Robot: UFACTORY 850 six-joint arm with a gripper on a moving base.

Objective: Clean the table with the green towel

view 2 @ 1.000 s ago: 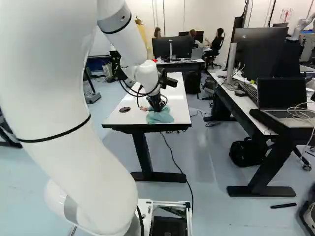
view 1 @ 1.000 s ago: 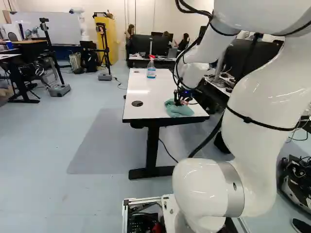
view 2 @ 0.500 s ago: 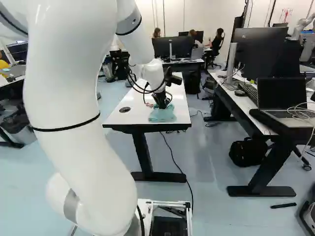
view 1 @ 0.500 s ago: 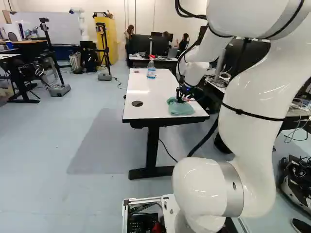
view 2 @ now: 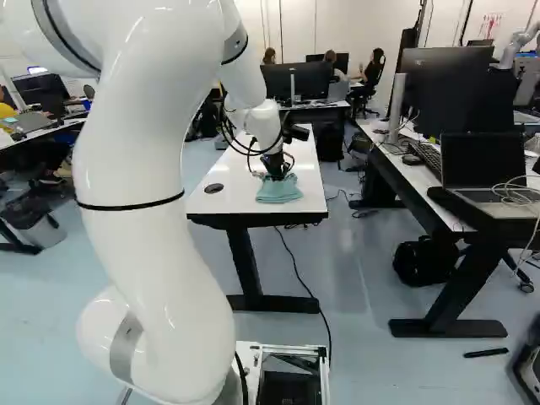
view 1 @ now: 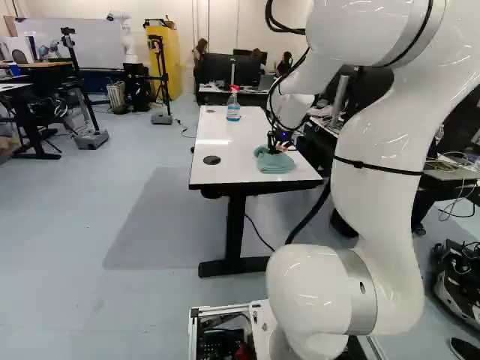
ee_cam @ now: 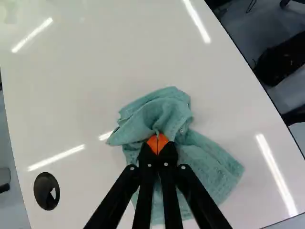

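Note:
My gripper is low over the near end of the white table, at the green towel. In the wrist view the gripper is shut on a bunched fold of the towel, its orange pads together at the cloth. The rest of the towel lies crumpled on the tabletop, spread out around and beneath the fingers, which cover part of it. Farther up the same table in the left base view stands a clear spray bottle with blue liquid and a red top.
A round black grommet is set in the tabletop beside the towel. Right of the table, a second desk carries monitors and a laptop. A black bag sits on the floor below it. Another robot stands at the back.
My gripper has shifted slightly away from the base, and the towel has slid along the tabletop with it. The upper arm has shifted somewhat sideways in the base views. The base has not moved.

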